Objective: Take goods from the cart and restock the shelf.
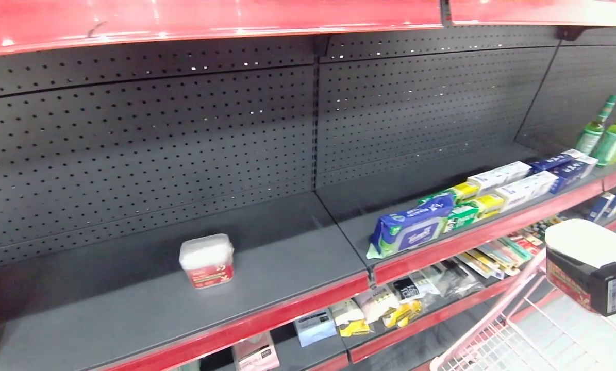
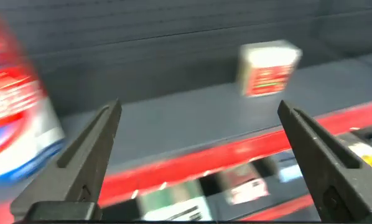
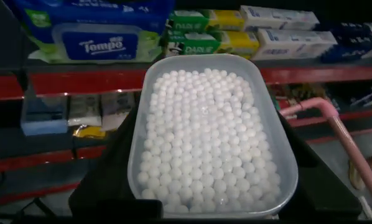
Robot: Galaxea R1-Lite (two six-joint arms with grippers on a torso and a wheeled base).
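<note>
My right hand (image 3: 211, 190) is closed around a tub of cotton balls (image 3: 212, 124), one dark finger (image 3: 108, 180) pressed to each long side. In the head view this tub (image 1: 582, 242) sits at the right, above the pink wire cart (image 1: 498, 330) and in front of the lower shelves.

My left hand (image 2: 201, 165) is spread wide and holds nothing; its two dark fingers (image 2: 89, 158) frame the shelf's red front edge (image 2: 236, 149). Past them, a second tub (image 2: 268, 67) of the same kind stands upright on the grey shelf board. The head view places that tub (image 1: 206, 260) alone on the left bay of the shelf (image 1: 132, 304), set back from the red lip. A blurred red, white and blue container (image 2: 12, 118) is close by the left hand; I cannot tell what it is.

On the right bay, a blue pack of wet wipes (image 1: 412, 226) lies at the front edge. Green and yellow cartons (image 1: 467, 203) are just beside it, then white cartons (image 1: 514, 183), then dark blue ones (image 1: 560, 167) farther along. Green bottles (image 1: 604, 131) stand upright on the next bay. The shelf below holds small packets (image 1: 390, 304) in a row behind its own red lip.
</note>
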